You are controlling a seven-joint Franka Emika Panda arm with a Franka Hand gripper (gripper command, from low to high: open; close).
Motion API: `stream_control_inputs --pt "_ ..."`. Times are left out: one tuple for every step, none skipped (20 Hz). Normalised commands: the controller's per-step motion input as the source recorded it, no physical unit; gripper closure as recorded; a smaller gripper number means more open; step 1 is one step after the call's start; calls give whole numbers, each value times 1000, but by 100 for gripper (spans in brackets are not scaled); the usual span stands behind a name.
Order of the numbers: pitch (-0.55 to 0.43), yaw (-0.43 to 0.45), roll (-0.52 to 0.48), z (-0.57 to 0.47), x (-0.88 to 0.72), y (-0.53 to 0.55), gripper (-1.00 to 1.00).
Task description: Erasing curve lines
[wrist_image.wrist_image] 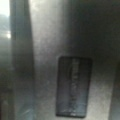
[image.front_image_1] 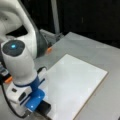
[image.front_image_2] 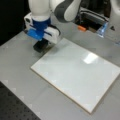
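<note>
Grey table [image.front_image_2: 20, 65] carries white board [image.front_image_2: 75, 75]; gripper [image.front_image_2: 41, 46] clamps dark eraser block [image.front_image_2: 40, 47] at board's far-left corner.

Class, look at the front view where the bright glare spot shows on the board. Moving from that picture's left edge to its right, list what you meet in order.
Black eraser block under the blue gripper → white board → small orange object → glare spot. No curve lines show on the board.

Both front views soft, blurred; glare patch on white board [image.front_image_2: 90, 58]; wrist view dim, heavily blurred.
</note>
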Motion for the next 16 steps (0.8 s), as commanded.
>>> stream_control_inputs --pt "72 108 53 60 150 -175 100" --pt "72 108 53 60 150 -175 100" --pt "72 108 53 60 150 -175 100" --pt "72 108 53 60 150 -175 100" --pt "72 108 53 60 150 -175 100" --pt "72 108 53 61 150 -175 100" --pt "72 108 53 61 150 -174 100" --pt "72 106 67 53 154 -179 100" --pt "34 -37 224 42 162 -187 100" --pt "27 -76 267 30 175 -196 100" --pt "28 -86 280 19 192 -206 100" --pt "32 -79 276 6 209 -218 100" --pt "37 -68 267 -4 224 -229 100" --pt "53 -54 256 -8 238 -237 100" --pt "69 -43 244 -10 253 -241 100" --pt "77 -31 228 -3 261 -243 100"
